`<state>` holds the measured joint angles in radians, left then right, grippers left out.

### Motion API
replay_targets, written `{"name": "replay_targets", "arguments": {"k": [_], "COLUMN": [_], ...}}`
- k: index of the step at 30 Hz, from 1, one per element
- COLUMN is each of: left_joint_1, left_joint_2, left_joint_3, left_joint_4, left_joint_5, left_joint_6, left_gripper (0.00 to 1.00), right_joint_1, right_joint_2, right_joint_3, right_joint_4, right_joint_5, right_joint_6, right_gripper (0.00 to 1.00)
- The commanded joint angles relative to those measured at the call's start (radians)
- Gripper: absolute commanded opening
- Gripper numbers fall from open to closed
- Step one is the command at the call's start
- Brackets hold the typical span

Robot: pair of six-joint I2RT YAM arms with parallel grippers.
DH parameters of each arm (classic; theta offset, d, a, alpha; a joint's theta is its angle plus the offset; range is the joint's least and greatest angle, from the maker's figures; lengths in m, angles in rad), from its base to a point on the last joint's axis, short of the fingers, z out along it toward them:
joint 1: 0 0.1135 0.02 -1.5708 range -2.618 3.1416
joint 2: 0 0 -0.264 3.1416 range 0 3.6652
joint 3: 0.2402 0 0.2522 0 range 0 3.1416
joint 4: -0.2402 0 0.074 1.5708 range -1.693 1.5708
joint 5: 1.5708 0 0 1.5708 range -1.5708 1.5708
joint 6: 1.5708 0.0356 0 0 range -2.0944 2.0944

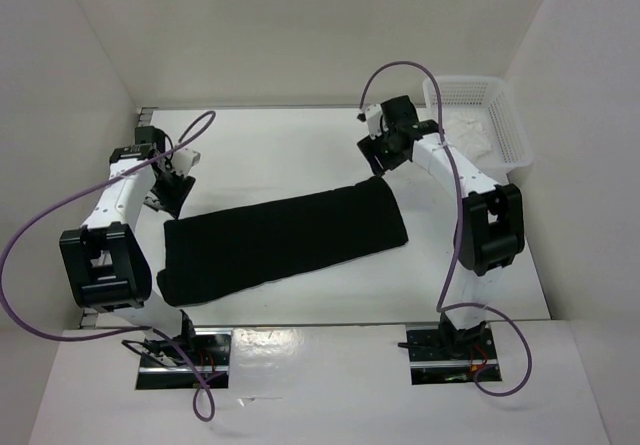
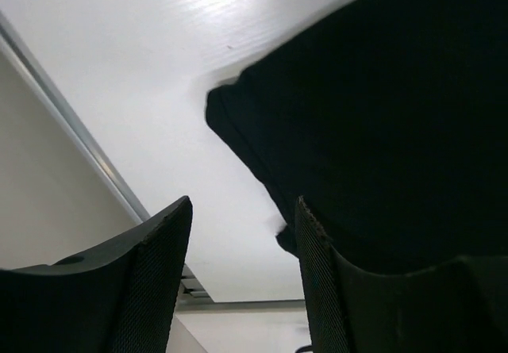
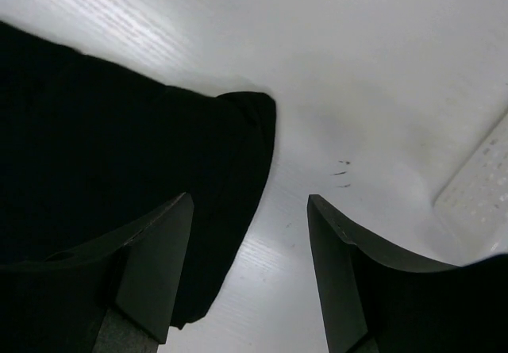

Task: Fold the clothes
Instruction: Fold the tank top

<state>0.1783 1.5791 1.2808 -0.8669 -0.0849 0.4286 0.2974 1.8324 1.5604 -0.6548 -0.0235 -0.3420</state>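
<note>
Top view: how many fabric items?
2. A black shirt lies folded in a strip mid-table; white fabric sits in the basket at the far right. More may be hidden under it in the basket.

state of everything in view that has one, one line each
black T-shirt, folded into a long band, lying flat on the table
left tool, open, empty, by the shirt's left end
right tool, open, empty, by the shirt's right end
mesh basket, upright at the far right corner
white fabric, bunched inside the basket
</note>
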Motion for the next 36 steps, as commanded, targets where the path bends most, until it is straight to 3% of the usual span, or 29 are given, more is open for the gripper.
{"name": "replay_targets", "arguments": {"k": [1, 6, 17, 26, 36], "left_joint_1": [0.001, -0.008, -0.039, -0.057, -0.057], "left_joint_2": [0.001, 0.053, 0.168, 0.297, 0.438], "left_joint_3": [0.003, -0.018, -0.038, 0.037, 0.149], "left_joint_4": [-0.089, -0.112, -0.152, -0.152, -0.123], "left_joint_5": [0.059, 0.059, 0.039, 0.03, 0.021], "left_joint_6": [-0.025, -0.014, -0.014, -0.024, -0.024], "left_gripper": [0.62, 0.5, 0.5, 0.5, 0.49], "right_joint_1": [0.026, 0.075, 0.094, 0.094, 0.08], "right_joint_2": [-0.007, 0.053, 0.136, 0.209, 0.356], "right_joint_3": [-0.031, -0.065, -0.046, -0.037, 0.133], "right_joint_4": [-0.062, -0.071, -0.098, -0.098, -0.12], "right_joint_5": [-0.058, -0.067, -0.058, -0.016, 0.023], "right_joint_6": [-0.035, -0.035, -0.026, -0.008, -0.008], "right_gripper": [0.68, 0.68, 0.68, 0.69, 0.69]}}
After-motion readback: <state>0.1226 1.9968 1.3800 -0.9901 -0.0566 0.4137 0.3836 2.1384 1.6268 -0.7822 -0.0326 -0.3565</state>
